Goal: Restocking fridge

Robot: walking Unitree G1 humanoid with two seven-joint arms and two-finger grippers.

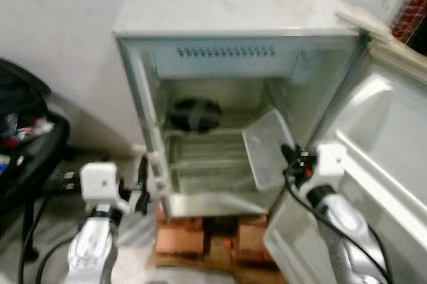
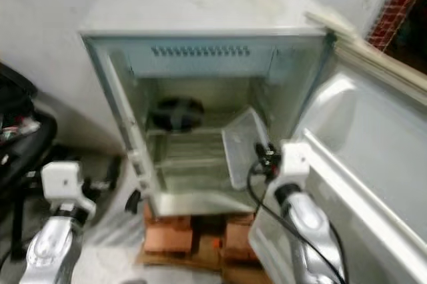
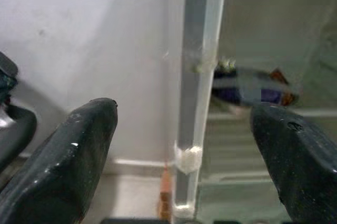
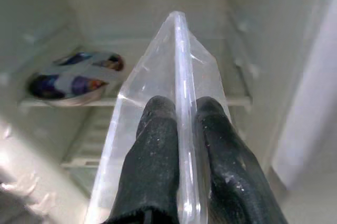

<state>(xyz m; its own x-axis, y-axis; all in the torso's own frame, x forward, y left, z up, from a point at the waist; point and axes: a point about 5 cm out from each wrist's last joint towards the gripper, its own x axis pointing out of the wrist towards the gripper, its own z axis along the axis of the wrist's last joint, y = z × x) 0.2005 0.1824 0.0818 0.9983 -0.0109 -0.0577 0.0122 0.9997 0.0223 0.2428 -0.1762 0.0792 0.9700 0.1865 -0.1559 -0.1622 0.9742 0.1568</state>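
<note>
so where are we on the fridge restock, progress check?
Done: the fridge door stands open, and one dark packaged item lies on the rear shelf. In hand: the right gripper is shut on a clear plastic tray, held tilted inside the fridge. The left gripper is open beside the fridge's left edge. Left: seating the tray flat; stocking looks barely begun.

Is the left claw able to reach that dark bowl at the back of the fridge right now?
Probably yes: the left claw hangs open beside the fridge's front edge, and the bowl sits on an open shelf.
</note>
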